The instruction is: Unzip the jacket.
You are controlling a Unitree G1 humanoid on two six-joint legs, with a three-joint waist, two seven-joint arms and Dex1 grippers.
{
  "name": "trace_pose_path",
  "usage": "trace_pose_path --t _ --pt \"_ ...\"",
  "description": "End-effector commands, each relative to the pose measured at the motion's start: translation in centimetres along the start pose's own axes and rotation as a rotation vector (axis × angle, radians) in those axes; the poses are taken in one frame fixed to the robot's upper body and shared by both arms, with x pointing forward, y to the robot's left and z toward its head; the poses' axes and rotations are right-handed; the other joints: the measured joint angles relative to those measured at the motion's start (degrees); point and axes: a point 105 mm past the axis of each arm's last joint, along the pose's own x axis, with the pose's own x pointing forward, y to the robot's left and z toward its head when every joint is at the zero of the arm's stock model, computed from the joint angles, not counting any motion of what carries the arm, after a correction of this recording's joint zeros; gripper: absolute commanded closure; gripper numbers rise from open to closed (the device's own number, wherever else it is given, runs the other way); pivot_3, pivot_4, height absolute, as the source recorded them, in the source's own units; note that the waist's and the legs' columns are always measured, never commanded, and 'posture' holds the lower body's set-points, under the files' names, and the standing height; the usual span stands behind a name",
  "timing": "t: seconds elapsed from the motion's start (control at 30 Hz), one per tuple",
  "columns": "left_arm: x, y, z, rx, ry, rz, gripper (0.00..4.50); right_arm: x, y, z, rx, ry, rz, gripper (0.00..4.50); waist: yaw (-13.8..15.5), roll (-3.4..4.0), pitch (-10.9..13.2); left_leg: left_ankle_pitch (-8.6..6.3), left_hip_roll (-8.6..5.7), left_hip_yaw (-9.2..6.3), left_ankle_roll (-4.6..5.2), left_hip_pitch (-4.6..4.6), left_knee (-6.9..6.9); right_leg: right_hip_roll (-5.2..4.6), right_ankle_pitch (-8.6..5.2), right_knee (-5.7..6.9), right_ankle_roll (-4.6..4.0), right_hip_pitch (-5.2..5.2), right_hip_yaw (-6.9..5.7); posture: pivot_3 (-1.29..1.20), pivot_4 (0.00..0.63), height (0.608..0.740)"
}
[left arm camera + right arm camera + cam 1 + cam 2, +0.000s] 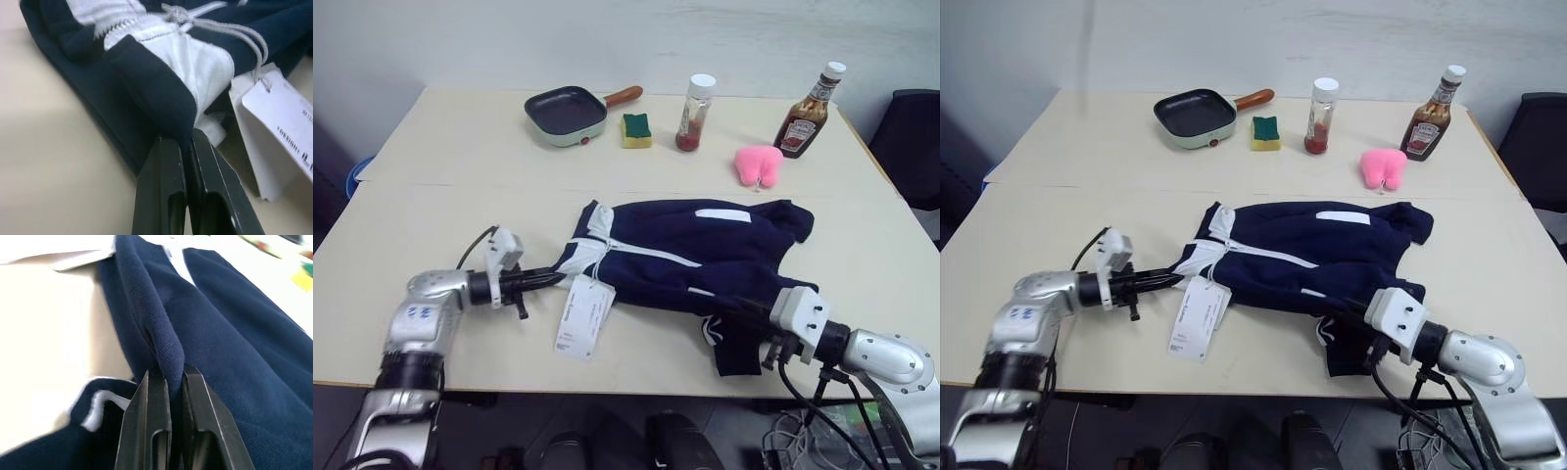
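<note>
Five items line the table (431,147) behind the jacket (705,255): pan (566,114), sponge (636,129), jar (695,113).

Setting: looks like a lab/test room, not a home. Two plain beige tables (440,147) pushed together, seam across mid frame, against a bare white wall (607,39) along top of frame. Props lined up in upper part: small pan (566,115), sponge (636,129), spice jar (695,114), ketchup bottle (808,113), pink toy (757,164) — mixed kitchen items w/ no stove or sink nearby. Dark office chair (913,147) at right edge. Loose cables (803,431) lower right, under table edge.
</note>
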Motion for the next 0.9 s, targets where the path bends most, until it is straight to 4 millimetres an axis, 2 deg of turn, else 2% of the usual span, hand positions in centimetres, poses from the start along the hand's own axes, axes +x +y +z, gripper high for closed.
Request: trace_pose_path --t 0.03,0.1,0.2,0.3,0.4,0.43,0.5,0.53,0.57,0.6,0.7,0.73,0.9 --pt "-3.3 -1.5 2.0 0.036 -0.059 0.086 4.48 0.4 0.3 1.0 -0.038 -0.055 0.086 4.5 -0.1 0.01 0.0 0.0 0.0 -0.01 0.0 0.01 0.0 0.01 0.0 -0.04 0.0 0.02 -0.02 0.0 0.15 0.74" --pt "-5.0 -3.2 0.6 0.0 -0.026 0.089 4.48 0.2 0.4 0.6 -0.004 -0.047 0.104 4.5 -0.3 0.02 0.0 -0.03 0.0 -0.01 -0.02 0.03 -0.02 0.0 -0.01 -0.05 -0.02 0.02 -0.01 0.0 0.15 0.74" --pt "-6.3 -5.4 -1.4 -0.025 0.032 0.064 4.48 -0.5 1.3 0.2 0.055 -0.034 0.146 4.5 -0.4 0.02 0.0 -0.03 0.0 -0.01 -0.03 0.07 -0.22 0.0 -0.04 -0.14 -0.07 0.02 -0.01 0.0 0.15 0.74" --pt "-7.7 -6.3 -3.4 -0.028 0.088 0.084 4.48 -1.6 3.4 1.0 0.148 -0.038 0.226 4.5 0.5 0.02 0.0 -0.03 -0.01 -0.05 -0.02 0.06 -0.2 -0.01 -0.04 -0.27 -0.08 0.09 -0.04 0.0 0.15 0.74" --pt "-8.3 -6.5 -4.1 -0.051 0.088 0.09 4.48 -2.5 5.6 1.4 0.283 0.021 0.312 4.5 1.1 0.03 0.0 -0.06 -0.02 -0.09 0.02 0.1 -0.2 -0.01 -0.05 -0.39 -0.09 0.24 -0.05 0.0 0.15 0.74" --pt "-8.4 -6.8 -4.5 -0.048 0.101 0.064 4.48 -2.6 6.2 1.4 0.278 0.027 0.33 4.5 1.1 0.0 0.0 -0.06 -0.02 -0.1 0.04 0.17 -0.21 -0.01 -0.05 -0.48 -0.09 0.36 -0.06 0.0 0.15 0.74" --pt "-8.5 -7.4 -6.0 -0.046 0.153 0.014 4.48 -2.4 7.5 0.7 0.368 0.067 0.324 4.5 1.0 -0.12 0.0 -0.18 0.01 -0.15 0.23 0.62 -0.36 0.01 -0.05 -0.81 -0.1 0.89 -0.12 0.0 0.15 0.74" --pt "-8.6 -7.5 -6.7 -0.044 0.183 0.003 4.48 -2.3 7.9 0.4 0.343 0.071 0.305 4.5 1.0 -0.12 -0.1 -0.27 0.01 -0.13 0.4 1.05 -0.62 0.01 -0.07 -1.0 -0.13 1.23 -0.13 0.0 0.15 0.74" --pt "-8.7 -7.4 -7.1 -0.042 0.201 0.001 4.5 -2.2 8.0 0.2 0.321 0.073 0.291 3.84 1.0 -0.11 -0.1 -0.28 0.0 -0.13 0.4 1.19 -0.78 0.0 -0.08 -1.11 -0.15 1.38 -0.13 0.0 0.15 0.74" --pt "-8.9 -7.5 -7.5 -0.055 0.222 -0.006 4.11 -2.3 8.8 0.3 0.388 0.074 0.309 3.5 1.0 -0.11 -0.1 -0.28 0.0 -0.13 0.39 1.2 -0.83 0.0 -0.1 -1.14 -0.18 1.37 -0.15 0.0 0.15 0.74" --pt "-9.5 -7.2 -8.1 -0.071 0.256 -0.026 3.55 -3.0 9.5 1.0 0.478 0.055 0.316 2.65 1.0 -0.1 -0.1 -0.29 0.01 -0.11 0.38 1.05 -0.84 0.01 -0.11 -1.11 -0.2 1.19 -0.16 0.0 0.15 0.74" --pt "-9.7 -7.1 -8.1 -0.059 0.257 -0.029 3.17 -3.2 9.6 1.3 0.491 0.048 0.318 2.21 1.0 -0.09 -0.1 -0.29 0.03 -0.12 0.37 1.06 -0.84 0.01 -0.11 -1.08 -0.2 1.18 -0.17 0.0 0.15 0.74" --pt "-13.2 -5.1 -7.1 0.022 0.296 -0.064 1.73 -6.2 8.2 3.3 0.609 -0.002 0.291 0.48 0.9 -0.08 -0.1 -0.28 0.06 -0.1 0.36 1.1 -0.85 0.04 -0.11 -1.07 -0.21 1.19 -0.17 0.0 0.15 0.74"
